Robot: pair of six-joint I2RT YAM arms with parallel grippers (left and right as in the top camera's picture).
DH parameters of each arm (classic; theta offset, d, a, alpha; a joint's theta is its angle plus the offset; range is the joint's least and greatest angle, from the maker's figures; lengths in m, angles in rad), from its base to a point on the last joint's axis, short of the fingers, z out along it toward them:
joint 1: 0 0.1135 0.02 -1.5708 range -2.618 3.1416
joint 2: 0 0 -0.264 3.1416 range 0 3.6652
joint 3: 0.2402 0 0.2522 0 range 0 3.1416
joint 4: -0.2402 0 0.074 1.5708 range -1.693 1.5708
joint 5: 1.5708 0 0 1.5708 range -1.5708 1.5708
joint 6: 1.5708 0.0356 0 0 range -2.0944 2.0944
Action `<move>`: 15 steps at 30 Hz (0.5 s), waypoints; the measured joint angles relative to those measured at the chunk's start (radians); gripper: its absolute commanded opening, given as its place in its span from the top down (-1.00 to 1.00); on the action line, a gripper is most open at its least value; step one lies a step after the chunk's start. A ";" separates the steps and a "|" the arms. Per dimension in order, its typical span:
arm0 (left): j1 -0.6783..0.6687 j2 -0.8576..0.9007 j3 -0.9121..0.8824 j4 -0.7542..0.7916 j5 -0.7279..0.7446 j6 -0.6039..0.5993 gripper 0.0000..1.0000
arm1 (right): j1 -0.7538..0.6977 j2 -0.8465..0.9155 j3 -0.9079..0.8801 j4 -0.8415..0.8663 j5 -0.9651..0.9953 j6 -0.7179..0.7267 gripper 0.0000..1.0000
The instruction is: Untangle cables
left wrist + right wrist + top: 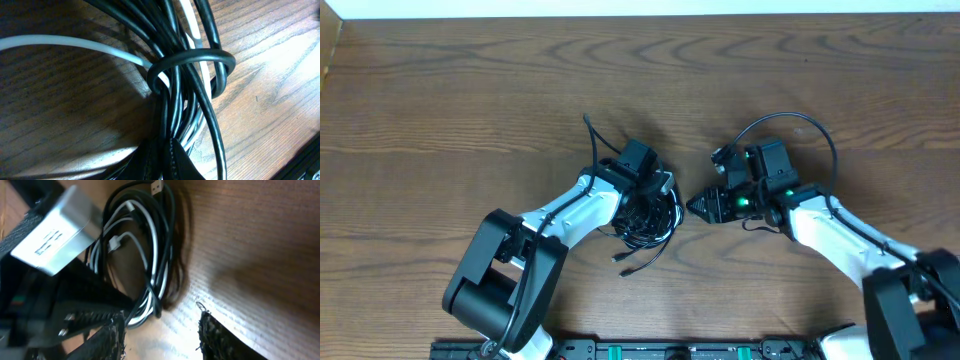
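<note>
Well, the wooden table [470, 90] fills the scene, with the left arm [565, 212] and right arm [830, 228] reaching in over it. Near its middle lies the tangle of black cables [645, 218], a white cable [150, 250] threaded through its coils. The left claw [167, 159] is clenched on a bunch of black strands. The right claw [162, 337] hangs just beside the tangle, released, its fingers apart over bare wood. A small metal plug [156, 187] pokes out at the tangle's edge.

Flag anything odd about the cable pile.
One black cable wraps around the bundle like a knot, cinching the white cable in with the black ones. No damage visible.
</note>
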 measured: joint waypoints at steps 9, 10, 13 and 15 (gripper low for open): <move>0.000 0.000 0.000 0.000 0.000 0.000 0.85 | 0.040 0.137 -0.003 0.164 -0.075 0.012 0.38; 0.000 0.000 0.000 0.000 0.000 0.000 0.85 | 0.045 0.147 -0.003 0.184 -0.083 0.012 0.49; 0.000 0.000 0.000 0.000 0.000 0.000 0.85 | 0.048 0.171 -0.003 0.216 -0.097 0.017 0.65; 0.000 0.000 0.000 0.000 0.000 0.000 0.85 | 0.048 0.180 -0.003 0.216 -0.101 0.023 0.75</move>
